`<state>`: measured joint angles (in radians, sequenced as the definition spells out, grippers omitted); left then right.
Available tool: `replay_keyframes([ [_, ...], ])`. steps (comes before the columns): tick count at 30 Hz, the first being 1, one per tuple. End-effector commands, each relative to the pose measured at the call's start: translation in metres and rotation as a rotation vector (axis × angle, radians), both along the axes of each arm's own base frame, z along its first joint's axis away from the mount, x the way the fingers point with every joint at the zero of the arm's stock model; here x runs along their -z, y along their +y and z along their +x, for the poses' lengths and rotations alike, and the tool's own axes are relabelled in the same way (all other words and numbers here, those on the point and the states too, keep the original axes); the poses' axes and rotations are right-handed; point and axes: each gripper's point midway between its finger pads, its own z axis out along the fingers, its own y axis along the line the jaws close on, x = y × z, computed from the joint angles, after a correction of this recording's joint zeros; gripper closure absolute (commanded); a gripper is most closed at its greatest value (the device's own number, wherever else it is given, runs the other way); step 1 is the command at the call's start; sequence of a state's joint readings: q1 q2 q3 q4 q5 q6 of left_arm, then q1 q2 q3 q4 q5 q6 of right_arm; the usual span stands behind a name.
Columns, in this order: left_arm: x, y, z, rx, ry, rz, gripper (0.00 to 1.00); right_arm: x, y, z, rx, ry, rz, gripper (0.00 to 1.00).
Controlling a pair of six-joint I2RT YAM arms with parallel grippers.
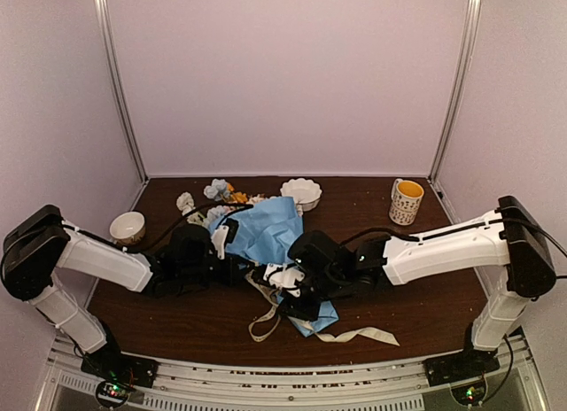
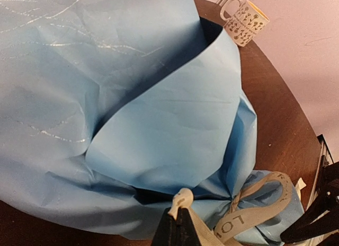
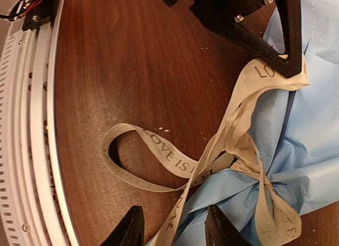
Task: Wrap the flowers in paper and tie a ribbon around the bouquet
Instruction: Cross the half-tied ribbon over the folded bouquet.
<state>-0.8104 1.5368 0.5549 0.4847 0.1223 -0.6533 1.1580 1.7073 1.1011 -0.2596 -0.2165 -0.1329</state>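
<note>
Grips ribbon (image 3: 164, 156) in left tool (image 2: 180, 219), clamped shut, by knot on paper (image 2: 159, 140). Shows right tool (image 3: 175, 227) part-wide, ribbon strand passing between fingers, unclamped. Finds bouquet (image 1: 266, 234) lying mid-surface (image 3: 132, 71) between 2 arms, flowers (image 1: 221, 191) at far end. Trails ribbon loop near front edge.

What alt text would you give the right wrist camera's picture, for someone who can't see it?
A flat beige fabric ribbon printed with words is tied around crumpled light-blue paper on a dark wooden table, one tail looping across the wood. The right gripper stands open over it; the left gripper pinches a ribbon loop at top right.
</note>
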Motion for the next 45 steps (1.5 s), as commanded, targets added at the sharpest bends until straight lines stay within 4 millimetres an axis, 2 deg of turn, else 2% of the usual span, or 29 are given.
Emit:
replay_keyframes([
  [1,-0.014,0.002,0.005,-0.025,-0.041,-0.044,1.0,-0.004,0.006,0.017,0.011,-0.166,-0.068,0.59],
  [5,-0.014,0.002,0.005,-0.021,-0.043,-0.047,1.0,0.002,0.007,0.016,-0.021,-0.216,-0.122,0.6],
  [11,-0.015,0.001,0.004,-0.015,-0.046,-0.049,1.0,0.014,0.01,0.004,-0.108,-0.228,-0.173,0.65],
  [16,-0.015,0.002,0.005,-0.017,-0.047,-0.05,1.0,0.025,0.009,0.007,-0.11,-0.235,-0.232,0.71],
  [20,-0.015,0.002,0.004,-0.017,-0.048,-0.048,1.0,0.022,0.008,0.011,-0.086,-0.247,-0.237,0.89],
  [23,-0.014,0.004,0.004,-0.022,-0.045,-0.042,1.0,0.007,0.009,0.015,-0.053,-0.256,-0.209,1.0],
  [28,-0.012,0.012,0.0,-0.031,-0.041,-0.01,1.0,-0.025,0.012,0.015,-0.001,-0.194,-0.107,1.0],
  [31,-0.009,0.017,-0.003,-0.029,-0.038,0.016,1.0,-0.032,0.004,0.021,0.067,-0.121,-0.069,1.0],
  [39,-0.002,0.014,-0.011,0.03,-0.02,0.053,1.0,-0.014,-0.026,0.048,0.205,0.04,-0.062,1.0],
  [45,0.007,0.024,-0.02,0.032,0.012,0.103,1.0,0.003,-0.034,0.056,0.252,0.134,-0.052,1.0],
])
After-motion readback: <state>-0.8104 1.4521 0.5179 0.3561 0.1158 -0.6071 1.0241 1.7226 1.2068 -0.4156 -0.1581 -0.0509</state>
